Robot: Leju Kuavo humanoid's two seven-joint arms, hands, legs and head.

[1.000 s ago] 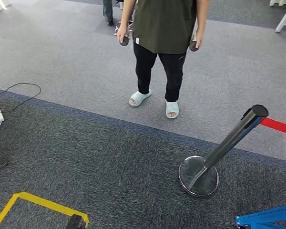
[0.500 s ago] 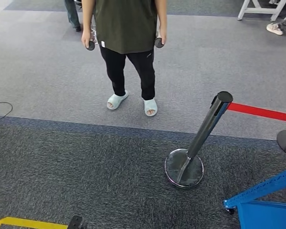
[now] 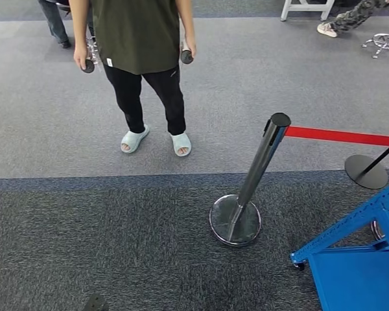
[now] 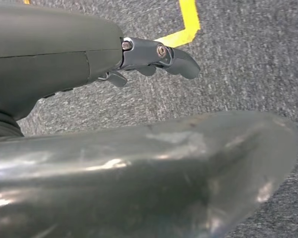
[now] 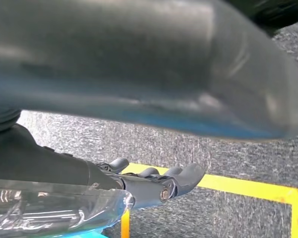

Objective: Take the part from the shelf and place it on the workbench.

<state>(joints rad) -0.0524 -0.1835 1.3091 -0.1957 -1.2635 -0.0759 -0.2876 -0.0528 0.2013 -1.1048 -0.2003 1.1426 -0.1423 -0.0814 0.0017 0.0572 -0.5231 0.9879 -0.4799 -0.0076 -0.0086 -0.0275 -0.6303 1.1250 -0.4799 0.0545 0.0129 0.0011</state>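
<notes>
No part is in right hand (image 5: 155,186); clear plastic is beside it.
Left hand (image 4: 155,57) released. Probably light and slippery; I'd clasp mid-body.

Left hand (image 4: 155,57) and right hand (image 5: 159,183) both empty, fingers extended.

1. Even, bright indoor light falls on the carpet (image 3: 109,227); shadows are soft.
2. The post (image 3: 261,162) leans toward 1 o'clock, a wide-angle distortion.
3. Both wrist views are blurred close up, with pale glare streaks.

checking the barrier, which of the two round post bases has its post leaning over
The nearer, shiny base on the dark carpet; its post tilts right. The far matte base sits at the right edge.
</notes>
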